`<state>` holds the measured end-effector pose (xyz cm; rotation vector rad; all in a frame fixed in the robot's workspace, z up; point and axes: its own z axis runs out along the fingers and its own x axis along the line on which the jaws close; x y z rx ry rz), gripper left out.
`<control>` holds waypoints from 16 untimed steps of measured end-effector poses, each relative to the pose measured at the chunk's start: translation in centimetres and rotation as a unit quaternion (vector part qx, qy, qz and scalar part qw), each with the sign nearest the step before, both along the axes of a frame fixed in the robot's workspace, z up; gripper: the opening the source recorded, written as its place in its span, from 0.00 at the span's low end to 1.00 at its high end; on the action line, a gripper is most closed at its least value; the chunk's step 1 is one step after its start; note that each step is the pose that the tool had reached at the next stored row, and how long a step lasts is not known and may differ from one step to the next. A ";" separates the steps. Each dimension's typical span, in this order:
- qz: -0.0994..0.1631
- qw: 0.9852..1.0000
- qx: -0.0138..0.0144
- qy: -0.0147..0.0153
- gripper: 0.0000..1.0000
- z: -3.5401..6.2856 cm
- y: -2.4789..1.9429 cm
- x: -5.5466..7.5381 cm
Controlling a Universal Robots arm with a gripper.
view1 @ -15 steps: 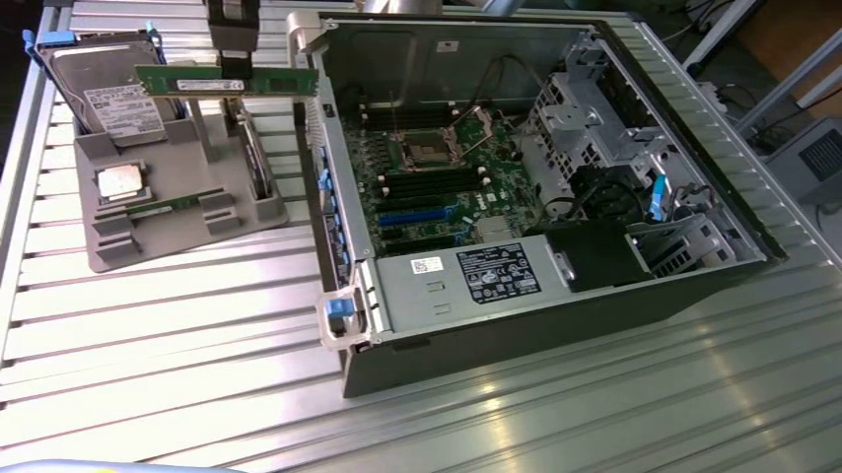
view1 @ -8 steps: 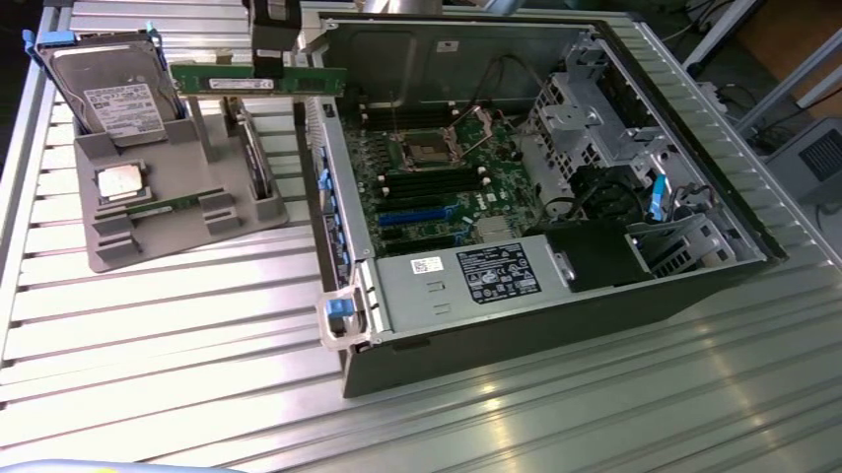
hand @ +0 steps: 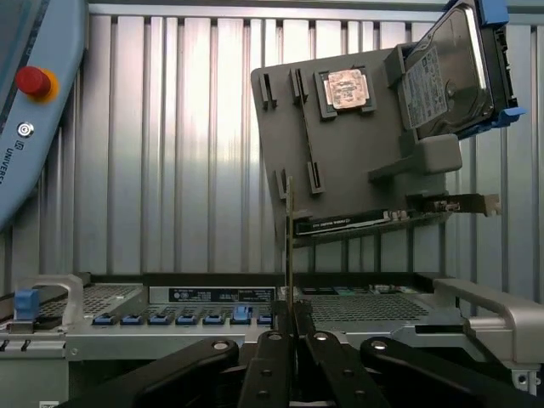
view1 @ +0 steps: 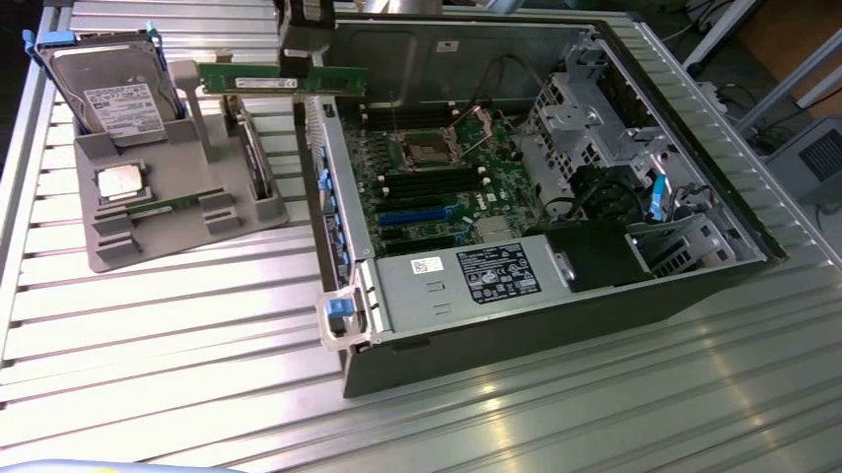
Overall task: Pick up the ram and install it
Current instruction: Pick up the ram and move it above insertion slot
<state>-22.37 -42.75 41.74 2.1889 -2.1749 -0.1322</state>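
My gripper (view1: 300, 65) is shut on the ram (view1: 250, 79), a slim green stick held level in the air above the gap between the grey parts tray (view1: 197, 232) and the open computer case (view1: 394, 44). In the wrist view the ram (hand: 289, 246) stands edge-on as a thin line rising from the closed gripper (hand: 289, 327). A second ram stick (view1: 165, 205) lies in the tray beside the square silver CPU (view1: 121, 182). The motherboard's dark memory slots (view1: 418, 185) lie inside the case, below the CPU socket (view1: 428, 150).
A silver hard drive (view1: 112, 89) in a blue carrier stands at the tray's back. An expansion card (hand: 382, 219) stands on edge in the tray. A power supply (view1: 487, 276) fills the case's near end. A teach pendant with a red button (hand: 34, 81) rests on the ribbed metal table (view1: 158, 325).
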 end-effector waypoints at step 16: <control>0.000 1.000 0.000 0.005 0.13 0.00 0.00 4.5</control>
